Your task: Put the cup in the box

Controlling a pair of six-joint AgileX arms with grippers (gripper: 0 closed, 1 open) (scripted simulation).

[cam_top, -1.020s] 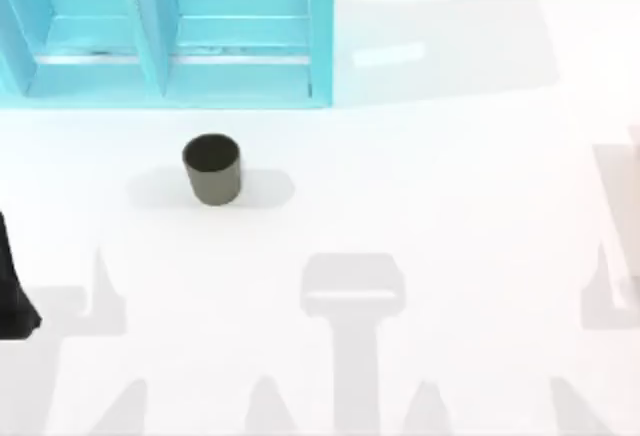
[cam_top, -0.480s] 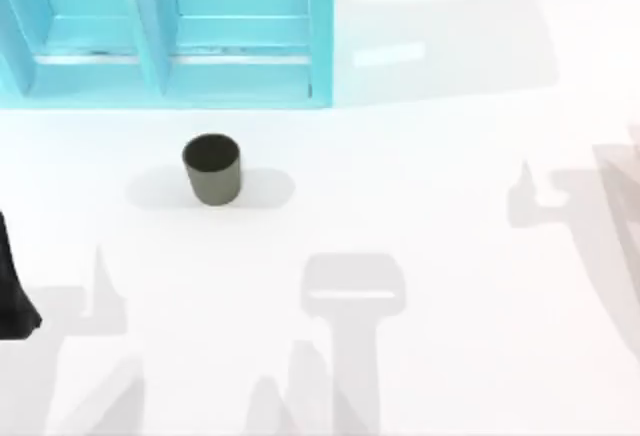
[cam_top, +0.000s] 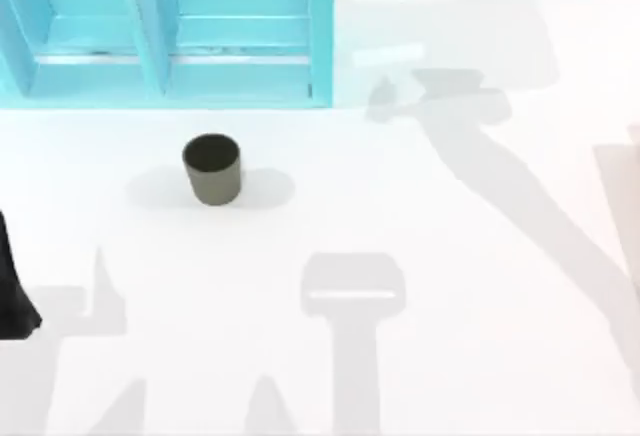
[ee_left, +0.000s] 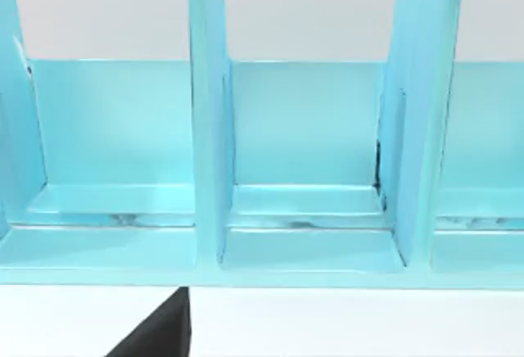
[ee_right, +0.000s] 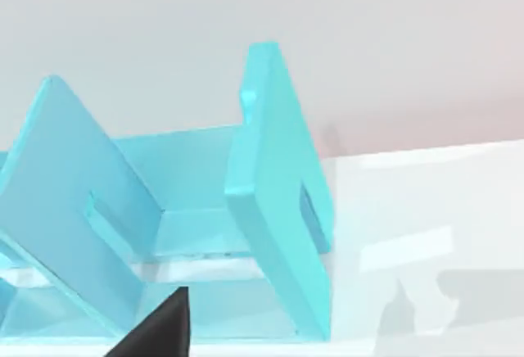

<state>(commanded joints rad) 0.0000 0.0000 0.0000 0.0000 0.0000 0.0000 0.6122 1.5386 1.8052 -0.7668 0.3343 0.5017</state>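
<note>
**Fingers out of clear sight, cup alone on the table**

Our fingers give us little to go on: a dark wedge (ee_left: 160, 328) juts into the left wrist view and another dark wedge (ee_right: 160, 324) into the right wrist view, and from those slivers we cannot tell how far either pair is spread or whether it has hold of anything. In the top view a black part of our left arm (cam_top: 12, 286) sits at the table's left edge, toward nine o'clock.

The small dark olive-grey cylindrical cup (cam_top: 212, 169) stands upright on the white table (cam_top: 450, 256), mouth up, its inside dark. Taking the table's middle as the dial's centre, the cup lies toward ten o'clock, apart from everything around it and with a soft shadow under it.

The light blue open-fronted box with upright dividers (cam_top: 170, 36) stands along the far edge, from eleven to twelve o'clock, and the cup sits near its front lip but outside it. The left wrist view looks straight into the box's compartments (ee_left: 303, 152), each with a plain floor and back wall. The right wrist view sees the box (ee_right: 270, 193) at a tilt, its end panel nearest.

A long grey arm-shaped shadow (cam_top: 500, 186) crosses the table from about four o'clock up toward one o'clock.
</note>
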